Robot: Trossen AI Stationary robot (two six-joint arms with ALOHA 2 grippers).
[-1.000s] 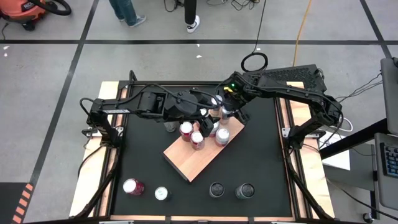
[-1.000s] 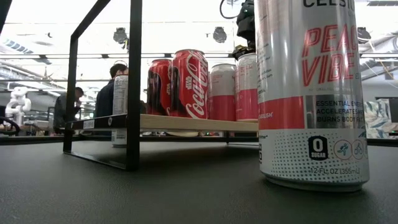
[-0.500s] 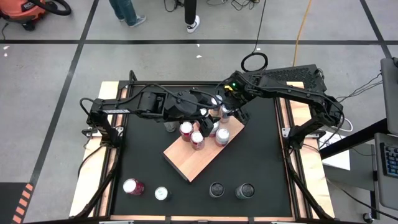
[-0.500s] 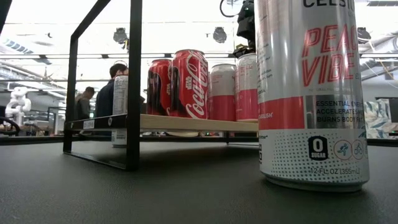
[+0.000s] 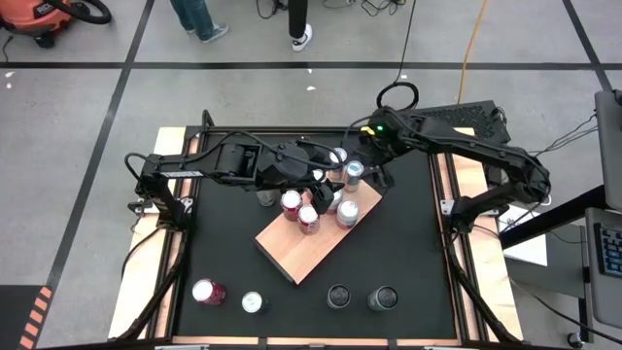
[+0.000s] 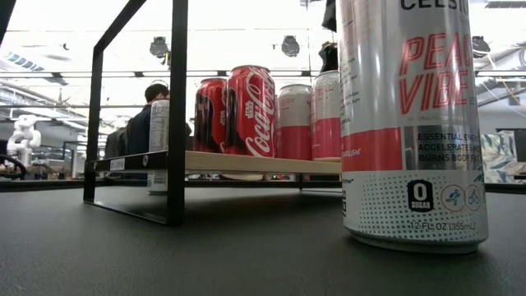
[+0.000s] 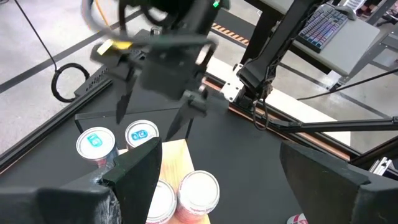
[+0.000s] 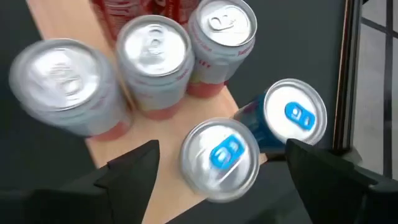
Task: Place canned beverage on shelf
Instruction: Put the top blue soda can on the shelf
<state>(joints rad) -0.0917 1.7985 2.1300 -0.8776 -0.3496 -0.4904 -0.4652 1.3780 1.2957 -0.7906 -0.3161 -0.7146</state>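
Note:
The shelf (image 5: 309,245) is a light wooden board on a black frame, lying slantwise at mid-table. Several cans stand upright on its far end (image 5: 309,216), red and pink ones in the low view (image 6: 251,111). A blue-tabbed can (image 8: 221,158) stands at the board's far end. A second one (image 8: 292,121) is right beside it; whether it is on the board I cannot tell. My right gripper (image 5: 369,167) hangs open above and beside these two, holding nothing. My left gripper (image 7: 230,186) hovers open over the pink cans.
Near the front edge stand a red can (image 5: 207,291), a silver can (image 5: 253,302) and two dark cans (image 5: 338,296) (image 5: 382,297). One white and pink can (image 6: 411,123) fills the low view's right. People stand beyond the table's far side (image 5: 199,19).
My right gripper has risen and drawn back toward the table's far right corner, off the blue-tabbed cans. Their tops, covered before, now show. The cans have kept their places.

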